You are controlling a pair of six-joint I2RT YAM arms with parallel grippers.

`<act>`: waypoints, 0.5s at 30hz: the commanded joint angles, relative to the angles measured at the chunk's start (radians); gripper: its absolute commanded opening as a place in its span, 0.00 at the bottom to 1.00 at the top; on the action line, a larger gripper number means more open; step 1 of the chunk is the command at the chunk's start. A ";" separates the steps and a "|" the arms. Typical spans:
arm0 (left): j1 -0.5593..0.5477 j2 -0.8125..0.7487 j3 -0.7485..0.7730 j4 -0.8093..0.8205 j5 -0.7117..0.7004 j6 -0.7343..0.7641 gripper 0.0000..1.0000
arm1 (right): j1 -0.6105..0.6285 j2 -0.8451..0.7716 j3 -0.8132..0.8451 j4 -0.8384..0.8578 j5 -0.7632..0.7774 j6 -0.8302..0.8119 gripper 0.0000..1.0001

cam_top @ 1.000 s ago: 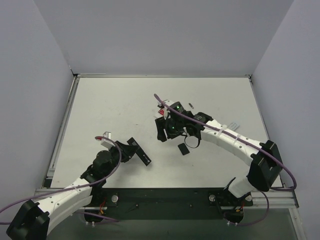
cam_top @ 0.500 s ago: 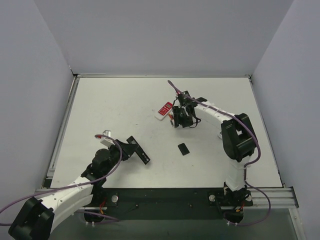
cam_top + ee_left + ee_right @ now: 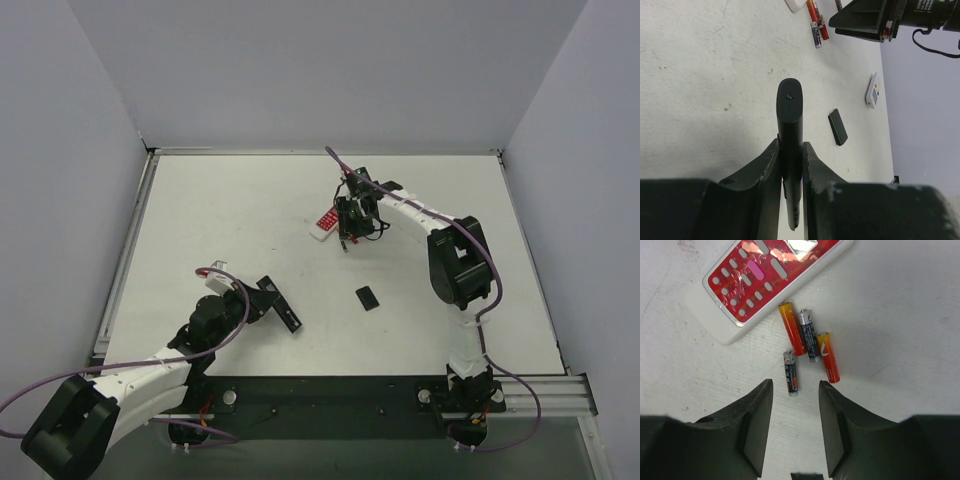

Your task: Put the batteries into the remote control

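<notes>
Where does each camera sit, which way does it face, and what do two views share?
Top external: above and behind the arm bases, looking down on the table; the left arm and right arm show in full.
Left wrist: on the left arm, looking along the remote control clamped in its own jaws, toward the batteries.
Right wrist: on the right arm, looking down at the batteries and the red-and-white remote; its open jaws frame the bottom.
Shared: both wrist views show the batteries.

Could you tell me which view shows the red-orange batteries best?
The right wrist view: two slim red-orange cylindrical batteries lie sharp and unobstructed. The left wrist view catches some at its top edge; the top view barely shows them.
</notes>
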 commanded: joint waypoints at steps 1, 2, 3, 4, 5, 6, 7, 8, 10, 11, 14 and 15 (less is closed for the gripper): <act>0.006 0.001 -0.054 0.067 0.002 -0.006 0.00 | 0.002 0.057 0.059 -0.042 -0.014 -0.009 0.36; 0.006 -0.004 -0.056 0.065 0.004 -0.008 0.00 | 0.004 0.064 0.063 -0.043 -0.016 -0.007 0.35; 0.006 -0.006 -0.054 0.058 0.002 -0.008 0.00 | 0.005 0.070 0.068 -0.045 -0.016 -0.009 0.32; 0.006 -0.009 -0.057 0.055 -0.001 -0.008 0.00 | 0.008 0.079 0.074 -0.051 -0.014 -0.009 0.30; 0.006 -0.012 -0.057 0.053 -0.003 -0.008 0.00 | 0.008 0.085 0.083 -0.054 -0.011 -0.007 0.29; 0.006 -0.016 -0.057 0.049 -0.004 -0.008 0.00 | 0.010 0.090 0.086 -0.057 -0.007 -0.009 0.26; 0.006 -0.016 -0.057 0.046 -0.006 -0.008 0.00 | 0.008 0.099 0.091 -0.060 -0.007 -0.009 0.25; 0.006 -0.019 -0.057 0.045 -0.006 -0.008 0.00 | 0.011 0.102 0.095 -0.062 -0.007 -0.013 0.24; 0.006 -0.019 -0.054 0.042 -0.006 -0.008 0.00 | 0.014 0.114 0.102 -0.066 -0.007 -0.014 0.23; 0.006 -0.016 -0.056 0.042 -0.006 -0.008 0.00 | 0.016 0.119 0.103 -0.068 -0.007 -0.018 0.22; 0.006 -0.013 -0.053 0.044 -0.006 -0.008 0.00 | 0.023 0.134 0.114 -0.082 0.013 -0.026 0.19; 0.006 -0.012 -0.053 0.042 -0.006 -0.008 0.00 | 0.028 0.136 0.112 -0.089 0.019 -0.027 0.18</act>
